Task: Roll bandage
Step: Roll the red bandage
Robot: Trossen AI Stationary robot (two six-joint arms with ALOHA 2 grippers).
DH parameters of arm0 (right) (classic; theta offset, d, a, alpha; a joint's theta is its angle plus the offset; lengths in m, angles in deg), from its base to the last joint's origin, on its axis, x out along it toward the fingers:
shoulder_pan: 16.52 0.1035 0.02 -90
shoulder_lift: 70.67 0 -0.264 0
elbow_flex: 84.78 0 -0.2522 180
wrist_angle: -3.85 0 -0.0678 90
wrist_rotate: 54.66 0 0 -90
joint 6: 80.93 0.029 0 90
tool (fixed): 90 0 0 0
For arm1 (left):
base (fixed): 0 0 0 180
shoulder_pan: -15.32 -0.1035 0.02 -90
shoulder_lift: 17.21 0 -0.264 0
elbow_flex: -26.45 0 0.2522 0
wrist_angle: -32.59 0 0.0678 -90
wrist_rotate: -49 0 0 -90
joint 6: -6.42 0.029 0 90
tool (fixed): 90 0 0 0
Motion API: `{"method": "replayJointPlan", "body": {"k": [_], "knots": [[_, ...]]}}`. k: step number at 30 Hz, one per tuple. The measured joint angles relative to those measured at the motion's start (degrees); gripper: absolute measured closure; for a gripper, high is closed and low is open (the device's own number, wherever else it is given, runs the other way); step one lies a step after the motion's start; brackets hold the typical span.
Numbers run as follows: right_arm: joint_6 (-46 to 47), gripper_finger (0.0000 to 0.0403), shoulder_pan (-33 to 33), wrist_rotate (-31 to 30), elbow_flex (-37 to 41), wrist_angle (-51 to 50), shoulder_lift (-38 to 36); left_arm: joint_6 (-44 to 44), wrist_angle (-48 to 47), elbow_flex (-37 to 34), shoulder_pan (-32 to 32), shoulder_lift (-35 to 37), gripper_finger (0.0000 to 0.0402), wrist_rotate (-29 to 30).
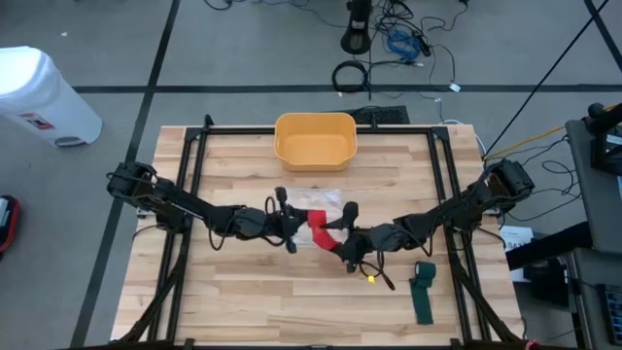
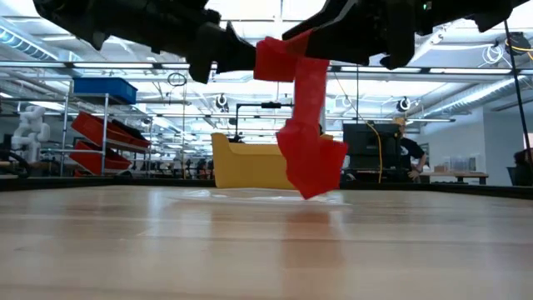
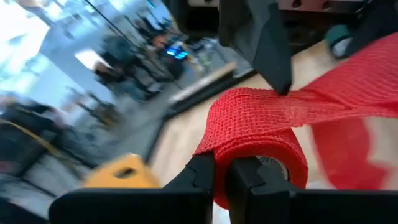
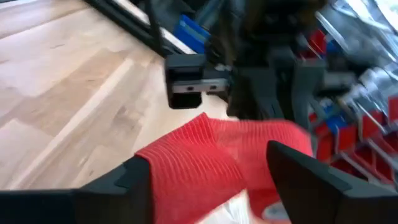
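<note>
High view, centre of frame: the red elastic bandage roll (image 1: pixel 316 225) hangs above the wooden surface (image 1: pixel 253 301), clamped by the left end effector (image 1: pixel 291 226), while the right end effector (image 1: pixel 342 239) releases its loose tail.

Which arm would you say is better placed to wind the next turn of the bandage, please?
Probably the left. Its gripper grips the rolled core of the red bandage, held above the table, so turning it would wind on more. The right gripper is releasing the loose tail, not keeping it taut.
</note>
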Motion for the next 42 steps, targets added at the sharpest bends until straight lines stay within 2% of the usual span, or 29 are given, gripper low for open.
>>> {"method": "replayJointPlan", "body": {"k": [4, 7, 11, 14, 16, 19, 23, 29, 34, 38, 42], "knots": [[2.5, 0.0125, 0.5, -4.0, 0.0, -0.4, 0.0, 9.6, 5.3, 0.0, 1.0, 0.0, 0.0388, 5.8], [0.3, 0.0124, 0.9, -7.7, 0.0, -0.5, 0.0, 14.1, 8.7, 0.0, 1.4, 0.0, 0.0388, 8.0], [-14.8, 0.0124, 2.1, -16.9, 0.0, -1.1, 0.0, 19.0, 11.6, 0.1, 1.7, 0.1, 0.0388, 9.1], [-28.0, 0.0124, 3.0, -22.3, 0.0, 2.7, 0.1, 18.8, 12.3, 0.1, 1.7, 0.1, 0.0388, 9.0], [-32.9, 0.0124, 3.6, -23.9, 0.0, 6.0, 0.1, 17.7, 12.3, 0.1, 1.7, 0.1, 0.0388, 9.1], [-31.7, 0.0124, 5.3, -23.9, 0.0, 8.1, 0.1, 15.9, 12.3, 0.1, 1.7, 0.1, 0.0388, 9.4], [-19.0, 0.0127, 7.2, -24.1, 0.0, 8.0, 0.1, 17.1, 11.9, 0.1, 1.7, 0.1, 0.0388, 9.5], [3.6, 0.0161, 7.8, -13.6, 0.1, 1.6, 0.0, 24.7, 11.9, 0.1, 2.0, 0.3, 0.0388, 8.2], [13.9, 0.0187, 5.7, -4.2, 1.9, 1.0, -0.6, 32.8, 11.6, 0.1, 4.1, 1.2, 0.0388, 4.9], [18.9, 0.0194, 4.5, 3.2, 6.5, 7.8, -4.4, 32.2, 6.9, 0.1, 5.7, 3.6, 0.0388, 4.8], [22.4, 0.0195, 2.4, 8.9, 14.8, 23.0, -8.2, 30.4, 5.5, 0.1, 7.6, 6.5, 0.0388, 2.9]]}}
